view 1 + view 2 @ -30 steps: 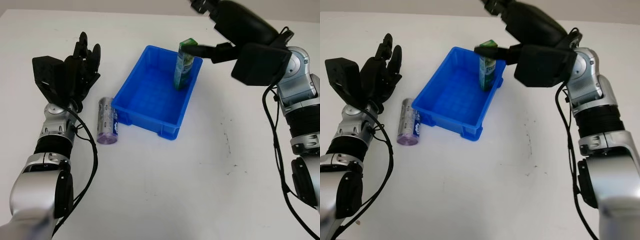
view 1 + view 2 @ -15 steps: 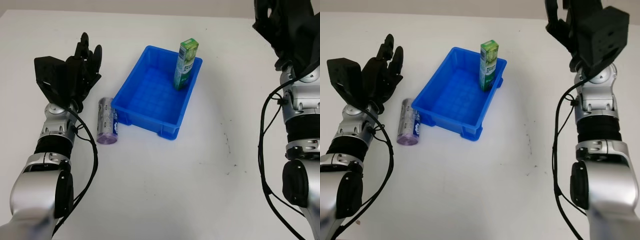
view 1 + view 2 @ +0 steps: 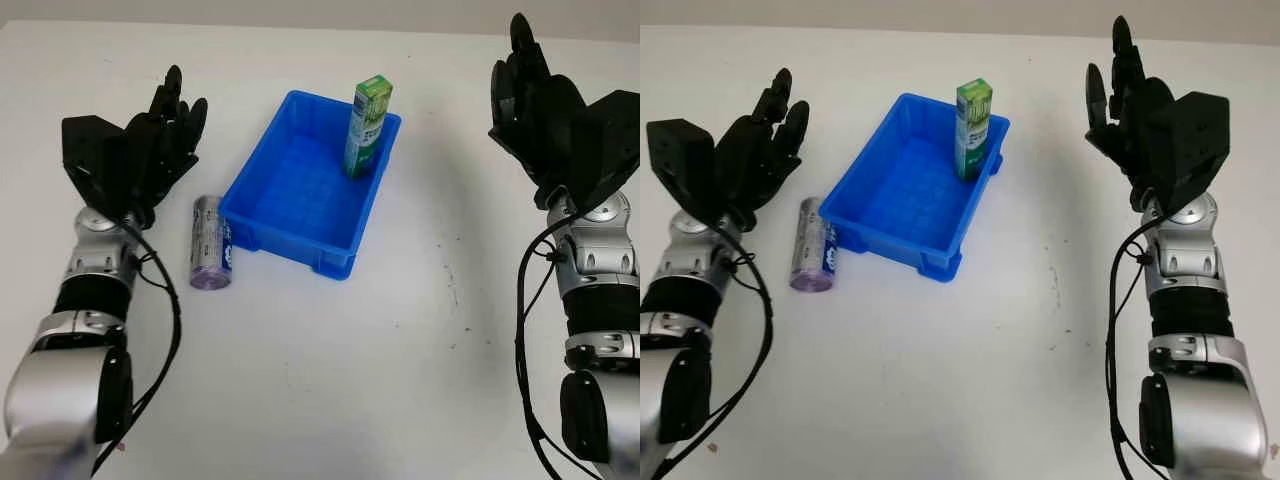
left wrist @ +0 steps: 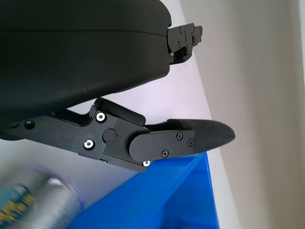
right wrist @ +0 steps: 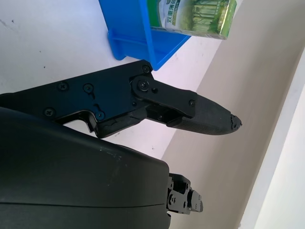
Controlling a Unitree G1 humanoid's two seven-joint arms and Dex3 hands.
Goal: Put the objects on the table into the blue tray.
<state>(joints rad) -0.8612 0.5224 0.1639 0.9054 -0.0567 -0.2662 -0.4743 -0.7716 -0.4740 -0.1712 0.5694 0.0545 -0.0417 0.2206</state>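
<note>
One down, one to go, by the look of it. The green carton [image 3: 366, 126] is standing upright in the far right corner of the blue tray [image 3: 300, 235], leaning on the rim a bit. A second ago my right robot hand [image 3: 548, 125] was still over that corner next to the carton; now it's pulled right back, open and holding nothing, off to the right and well apart from the tray. So I'm calling that drop finished.

What's left is the purple can [image 3: 211, 242], lying on its side on the white surface [image 3: 330, 380] just beside the tray's left wall. Hasn't budged. The left robot hand [image 3: 135, 155] is open too, hanging above and a little left of the can, about where it was before.

My guess is the left side takes the can next. It's round, so it could roll if I nudge it before the fingers close.
</note>
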